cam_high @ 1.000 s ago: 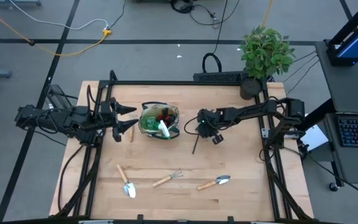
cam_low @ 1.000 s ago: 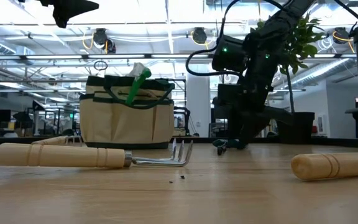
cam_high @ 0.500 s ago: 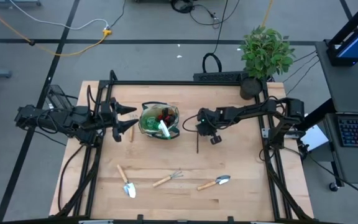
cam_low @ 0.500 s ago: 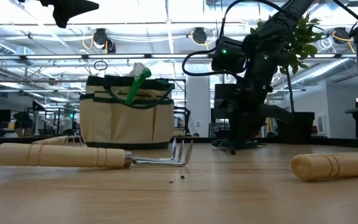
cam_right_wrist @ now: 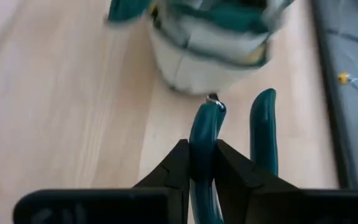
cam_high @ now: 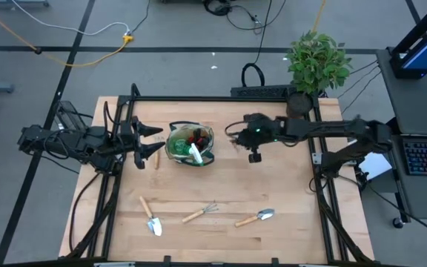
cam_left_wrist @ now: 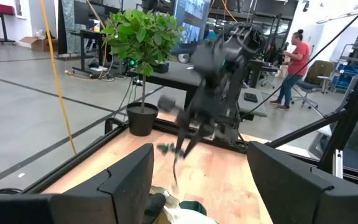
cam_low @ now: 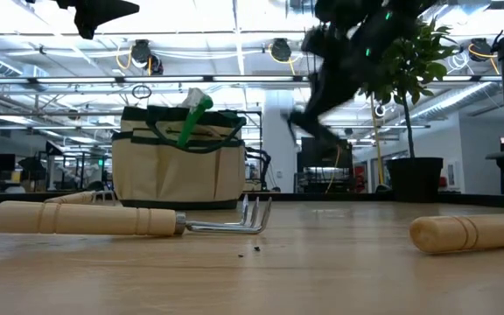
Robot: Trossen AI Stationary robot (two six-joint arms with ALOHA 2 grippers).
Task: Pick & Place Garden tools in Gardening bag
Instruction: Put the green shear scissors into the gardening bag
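The tan gardening bag [cam_high: 190,144] with green trim stands at the table's middle far part; a green spray bottle [cam_high: 196,154] and a red-black glove [cam_high: 195,135] stick out of it. My right gripper [cam_high: 236,136] is just right of the bag, raised, shut on the pruning shears [cam_right_wrist: 229,130], whose handles look dark teal. My left gripper [cam_high: 148,141] hangs open and empty left of the bag. Two trowels [cam_high: 151,216] [cam_high: 256,217] and the hand rake [cam_high: 200,213] lie flat near the near edge. My right gripper pinches one teal handle [cam_right_wrist: 202,134] of the shears between its two fingers, which lie along it. The other handle [cam_right_wrist: 263,124] stands free beside the fingers. The shears are lifted clear of the table and hang below the gripper in the low view [cam_low: 309,122], blurred.
A potted leafy plant [cam_high: 316,63] stands at the far right corner. A short wooden piece [cam_high: 156,157] lies by my left gripper. In the low view the rake [cam_low: 129,219] and a trowel handle [cam_low: 471,232] lie close to the camera. A person [cam_left_wrist: 294,65] stands beyond the table.
My right gripper has shut on the shears and gone up and a little toward the table's far edge. The shears, whose lower end was down at the table right of the bag, are now lifted clear and swing below the gripper.
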